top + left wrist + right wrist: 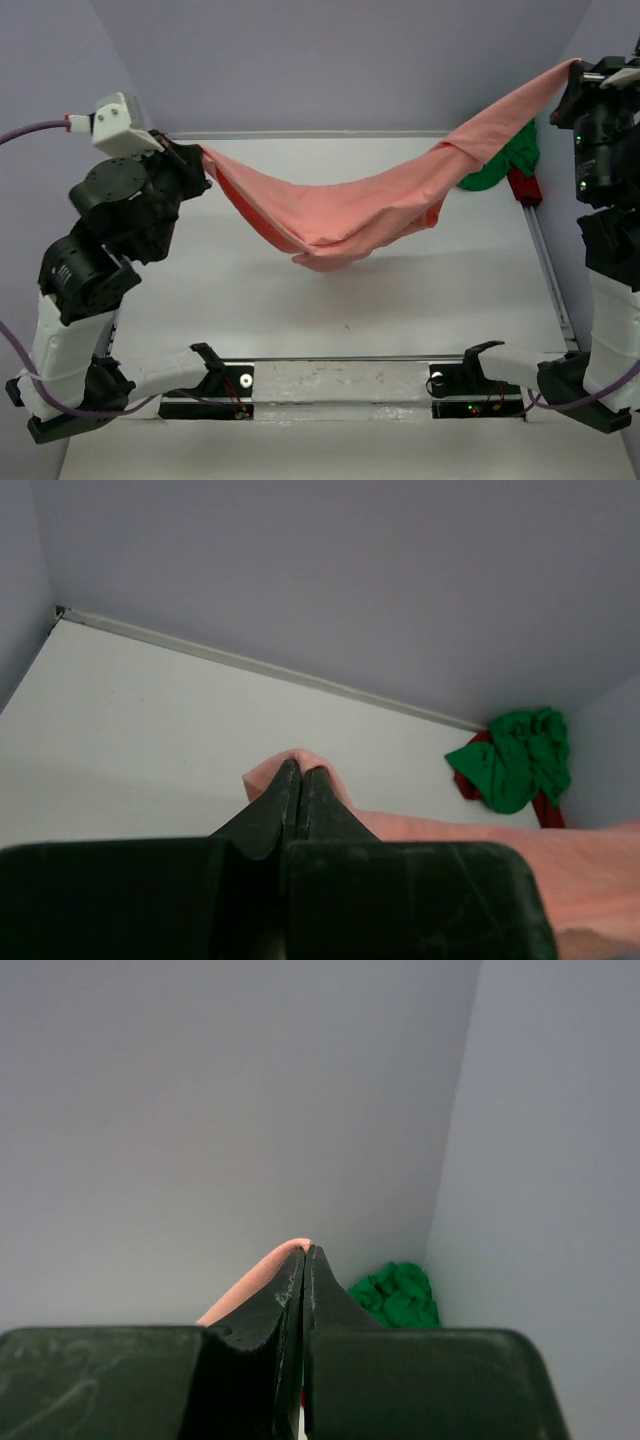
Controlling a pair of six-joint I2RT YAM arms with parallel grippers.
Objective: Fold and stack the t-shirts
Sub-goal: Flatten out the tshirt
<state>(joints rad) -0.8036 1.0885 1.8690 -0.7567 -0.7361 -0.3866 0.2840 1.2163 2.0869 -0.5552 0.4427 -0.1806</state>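
Note:
The salmon pink t-shirt point(350, 215) hangs stretched in the air between both arms, sagging in the middle just above the white table point(350, 300). My left gripper point(203, 155) is shut on its left end; in the left wrist view pink cloth point(290, 763) shows at the closed fingertips point(301, 772). High at the right, my right gripper point(574, 68) is shut on the other end; a pink edge point(250, 1285) shows beside its closed tips point(305, 1252). The bright green t-shirt point(505, 160) lies crumpled at the far right corner point(515, 758) point(393, 1297).
A dark red cloth point(524, 186) lies under the green shirt by the right rail point(548, 265). Grey walls close the back and sides. Both arm bases and a metal bar point(340, 378) line the near edge.

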